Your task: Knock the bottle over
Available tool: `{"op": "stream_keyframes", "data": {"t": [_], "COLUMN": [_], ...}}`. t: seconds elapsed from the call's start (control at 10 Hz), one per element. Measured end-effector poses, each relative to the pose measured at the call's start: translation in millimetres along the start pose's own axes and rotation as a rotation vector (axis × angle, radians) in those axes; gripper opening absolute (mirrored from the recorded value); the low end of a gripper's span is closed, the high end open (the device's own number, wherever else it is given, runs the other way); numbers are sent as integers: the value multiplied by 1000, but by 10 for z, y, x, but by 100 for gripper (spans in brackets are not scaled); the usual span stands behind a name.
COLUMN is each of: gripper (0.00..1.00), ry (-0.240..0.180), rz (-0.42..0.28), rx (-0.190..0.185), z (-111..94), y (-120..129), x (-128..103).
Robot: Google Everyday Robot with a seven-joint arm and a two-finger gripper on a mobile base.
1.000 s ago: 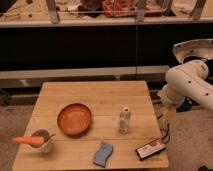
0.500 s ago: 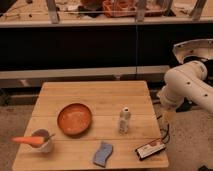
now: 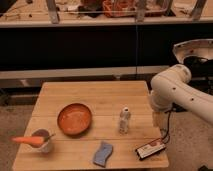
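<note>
Counter point(image 3: 95, 95): we see one pale wooden top filling the lower middle of the frame, with a dark shelf front behind it.
Bottle point(image 3: 125, 120): we count one, small and clear with a white cap. It stands upright right of the counter's centre, apart from everything else.
Bowl point(image 3: 74, 119): we count one, orange and round, left of the bottle with bare wood between them.
Cup point(image 3: 42, 141): we count one, grey, at the lower left of the counter, near the bowl but not touching it.
Tool point(image 3: 26, 140): we count one, orange-handled, resting in the cup with its handle pointing toward the left edge of the frame.
Sponge point(image 3: 103, 153): we count one, blue-grey and wavy, lying flat near the counter's front edge, below the bottle.
Device point(image 3: 150, 149): we count one, dark and flat with a pale strip, at the lower right corner of the counter.
Arm point(image 3: 172, 90): we see one, white and bulky, entering from the right of the frame.
Hand point(image 3: 159, 120): we see one, hanging below the arm at the counter's right edge, right of the bottle and clear of it. We cannot tell whether it is released or clenched.
</note>
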Motion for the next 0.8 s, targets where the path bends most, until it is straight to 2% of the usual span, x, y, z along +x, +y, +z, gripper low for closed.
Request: {"op": "stream_keyframes", "data": {"t": [0.3,0.8], "gripper": [80,80], "ry": [-4,-26], "rz": [-39,-66], "rx": [11,21], "z": [108,233], "y": [-61,-116], "x": [-300,-490]}}
